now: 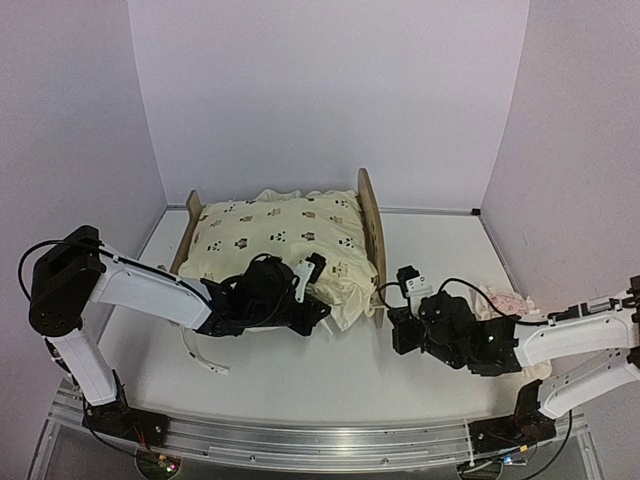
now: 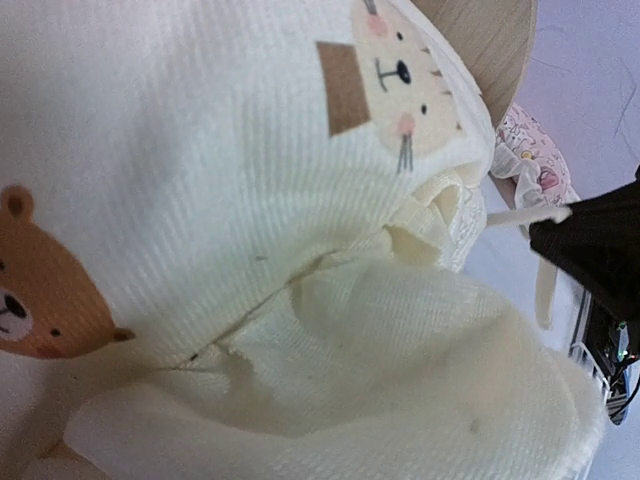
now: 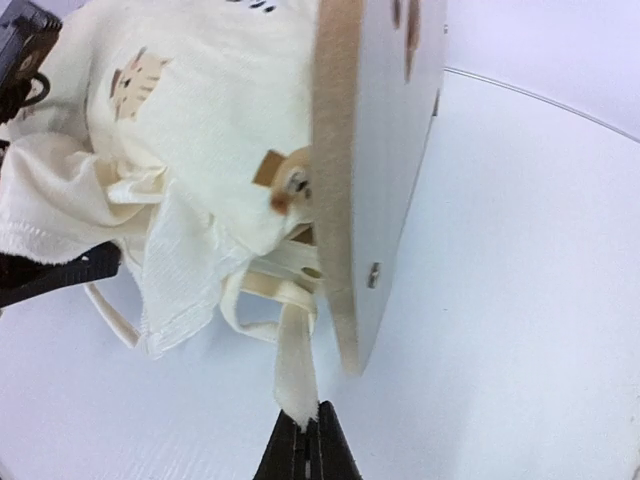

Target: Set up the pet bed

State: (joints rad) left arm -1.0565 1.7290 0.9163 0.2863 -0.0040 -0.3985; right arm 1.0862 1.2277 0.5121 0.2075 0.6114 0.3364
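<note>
The pet bed stands at the table's middle, its rounded wooden headboard [image 1: 372,235] [image 3: 380,150] on the right and its footboard [image 1: 188,235] on the left. A cream animal-print cushion [image 1: 280,240] [image 2: 200,150] [image 3: 200,100] covers it. My right gripper [image 1: 388,312] [image 3: 308,430] is by the headboard's near corner, shut on the end of a cream cushion tie [image 3: 295,360] that hangs there. My left gripper [image 1: 320,306] is pressed into the cushion's near ruffle. In the left wrist view bunched fabric hides its fingers, and it looks shut on that ruffle.
A small pink ruffled pillow [image 1: 510,300] [image 2: 530,160] lies on the table to the right, behind my right arm. Another loose cream tie [image 1: 200,355] trails on the table near my left arm. White walls close in the table on three sides.
</note>
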